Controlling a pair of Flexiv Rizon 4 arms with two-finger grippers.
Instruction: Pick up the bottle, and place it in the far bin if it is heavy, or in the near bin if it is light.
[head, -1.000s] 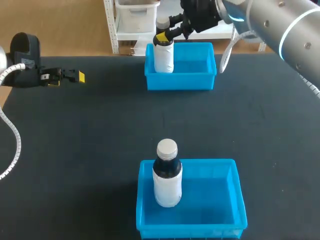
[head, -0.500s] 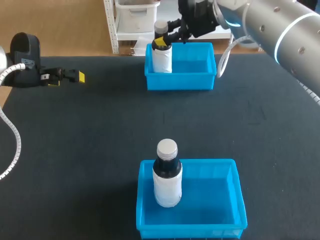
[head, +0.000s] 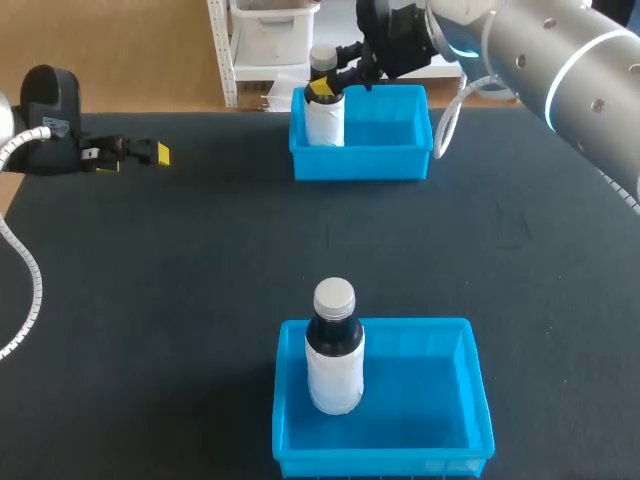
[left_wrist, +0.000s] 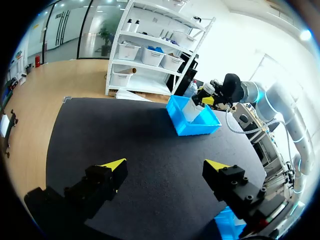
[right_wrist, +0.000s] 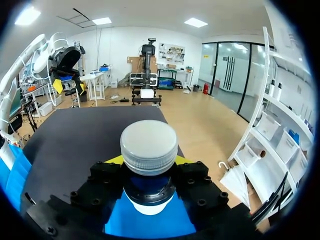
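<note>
Blue plastic far bin sits at the back edge of the black cloth-covered table. A dark bottle with a white label and a pale screw cap stands upright in the bin's left corner. The right gripper is clamped on the bottle's neck just under the cap. In the right wrist view one yellow-tipped finger presses each side of the neck, with the cap rising between them at the right gripper.

The bottle's long axis is vertical and the fingers meet it from the side. It sits low inside the bin walls, but whether its base rests on the bin floor cannot be told. The placing step looks nearly done. A release would probably need the fingers to part sideways and draw away without tipping the bottle.

The left gripper hangs over the table's left edge, well apart from both bins. Its fingers are spread wide on nothing, as the left wrist view shows at the left gripper.

A second bottle of the same kind stands upright in the blue near bin.
</note>
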